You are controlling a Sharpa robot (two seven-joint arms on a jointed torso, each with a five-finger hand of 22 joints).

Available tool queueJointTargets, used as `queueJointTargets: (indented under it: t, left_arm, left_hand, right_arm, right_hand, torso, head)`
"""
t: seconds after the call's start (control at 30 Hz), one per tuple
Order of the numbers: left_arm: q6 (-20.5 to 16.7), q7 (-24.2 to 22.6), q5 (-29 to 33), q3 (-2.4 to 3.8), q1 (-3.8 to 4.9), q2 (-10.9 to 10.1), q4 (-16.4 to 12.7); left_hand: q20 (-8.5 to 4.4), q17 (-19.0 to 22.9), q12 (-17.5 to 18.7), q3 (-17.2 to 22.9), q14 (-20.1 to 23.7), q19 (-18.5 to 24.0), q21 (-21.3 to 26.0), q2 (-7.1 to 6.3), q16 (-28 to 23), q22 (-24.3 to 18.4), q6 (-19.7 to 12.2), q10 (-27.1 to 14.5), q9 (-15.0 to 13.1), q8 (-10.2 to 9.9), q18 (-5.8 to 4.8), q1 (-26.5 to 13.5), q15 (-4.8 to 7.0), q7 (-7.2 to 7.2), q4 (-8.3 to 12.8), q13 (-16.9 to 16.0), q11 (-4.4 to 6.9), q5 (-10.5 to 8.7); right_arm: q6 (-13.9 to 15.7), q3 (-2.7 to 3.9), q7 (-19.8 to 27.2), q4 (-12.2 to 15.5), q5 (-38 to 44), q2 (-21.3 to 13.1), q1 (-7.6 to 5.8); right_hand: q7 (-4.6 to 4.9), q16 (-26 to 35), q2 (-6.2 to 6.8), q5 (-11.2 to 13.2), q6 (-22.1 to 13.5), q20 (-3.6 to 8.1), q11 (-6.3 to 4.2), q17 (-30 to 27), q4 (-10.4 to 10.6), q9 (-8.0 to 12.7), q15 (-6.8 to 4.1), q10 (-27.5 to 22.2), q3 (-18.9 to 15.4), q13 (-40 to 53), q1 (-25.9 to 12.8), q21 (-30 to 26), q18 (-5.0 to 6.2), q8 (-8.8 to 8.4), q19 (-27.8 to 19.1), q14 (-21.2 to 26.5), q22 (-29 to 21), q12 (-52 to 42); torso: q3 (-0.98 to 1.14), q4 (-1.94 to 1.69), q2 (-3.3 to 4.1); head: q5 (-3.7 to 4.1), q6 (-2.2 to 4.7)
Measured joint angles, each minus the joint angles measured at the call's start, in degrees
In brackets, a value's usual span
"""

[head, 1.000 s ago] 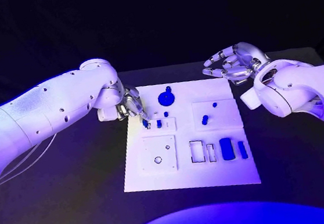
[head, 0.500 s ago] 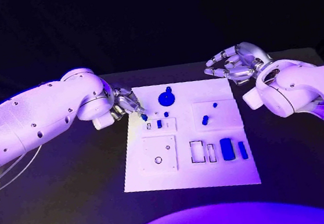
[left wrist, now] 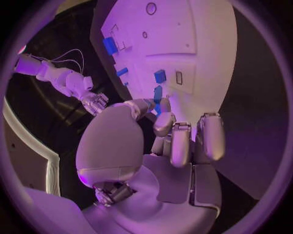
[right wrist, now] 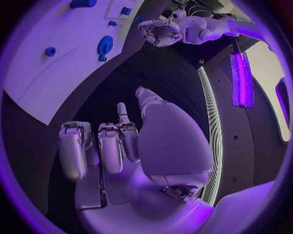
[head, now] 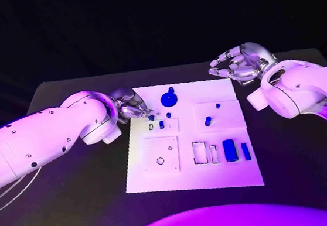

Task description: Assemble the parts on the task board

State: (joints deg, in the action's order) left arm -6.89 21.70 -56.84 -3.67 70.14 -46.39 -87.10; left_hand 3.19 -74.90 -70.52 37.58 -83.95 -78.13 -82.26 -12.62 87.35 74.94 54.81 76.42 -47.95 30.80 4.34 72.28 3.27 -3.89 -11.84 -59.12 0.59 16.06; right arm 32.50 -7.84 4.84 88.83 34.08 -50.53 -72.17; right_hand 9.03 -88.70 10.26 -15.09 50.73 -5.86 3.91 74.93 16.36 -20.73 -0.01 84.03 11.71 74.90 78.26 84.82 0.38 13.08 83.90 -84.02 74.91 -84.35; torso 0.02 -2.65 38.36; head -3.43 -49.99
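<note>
Pinching a small blue part [left wrist: 158, 93] between thumb and a fingertip, left hand [head: 131, 106] sits at the board's [head: 192, 170] far-left corner, other fingers curled in beside it; left wrist view shows the part upright at the fingertips, just inside the board edge, near the small slotted plate [head: 162, 125]. My read: it's held upright so it can drop end-first into a slot, and the hand stays low and close to keep the approach short. Right hand [head: 239, 64] hovers off the far-right corner, holding nothing, fingers loosely curled with gaps between them; likely parked there to keep the workspace open. Board contents: round knob-like part [head: 168, 97] standing near the far edge, small peg [head: 168, 114] just below it, a short part [head: 161, 124] standing in the slotted plate next to an open slot, one oblong part [head: 207, 121] and a small peg on the right square plate [head: 217, 113], two bars [head: 230, 150] lying at the near right beside two empty rectangular recesses [head: 199, 152]. Left square plate [head: 161, 154] has a small round hole, unfilled. Can't tell which slot the held part targets. Most seats look unfilled, so early in the job
</note>
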Motion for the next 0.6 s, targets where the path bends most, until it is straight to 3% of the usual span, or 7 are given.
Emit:
queueJointTargets:
  t: [0.27,0.6]
  left_arm:
    - [-3.26,-2.03,-4.75,-0.12,-1.56,-0.53,-0.17]
    - [-4.26,-2.65,-7.88,-0.34,-2.95,-0.11,0.9]
  left_hand:
    - [0.2,0.0,0.0,0.0,0.0,-0.2,-0.28,-0.08,0.0,-0.01,0.0,0.0,0.0,0.0,-0.01,-0.09,0.0,0.0,0.0,0.0,0.0,-0.02]
    - [-0.01,0.0,0.0,0.16,0.0,-0.41,-0.46,-0.38,0.0,-0.01,0.02,0.39,0.18,-0.01,0.0,-0.39,0.0,-0.01,-0.15,0.01,0.01,-0.07]
  right_arm:
    - [0.01,0.0,0.02,0.03,0.0,-0.17,0.11]
    - [0.02,0.0,0.06,0.05,0.0,-0.25,0.2]
  right_hand:
    - [0.0,0.0,0.0,0.0,0.0,0.0,0.0,0.0,0.0,0.05,0.0,0.0,0.0,0.0,0.0,0.0,0.0,0.23,0.0,0.0,-0.01,0.0]
    - [0.0,0.0,0.0,0.0,0.0,0.0,0.0,-0.01,0.0,0.05,0.0,0.0,0.0,0.0,0.0,0.0,0.0,0.23,0.0,0.0,-0.01,0.0]
  torso:
    - [0.0,0.03,0.05]
    - [-0.03,0.07,0.13]
  head:
    - [-0.03,0.03]
    - [0.1,-0.01]
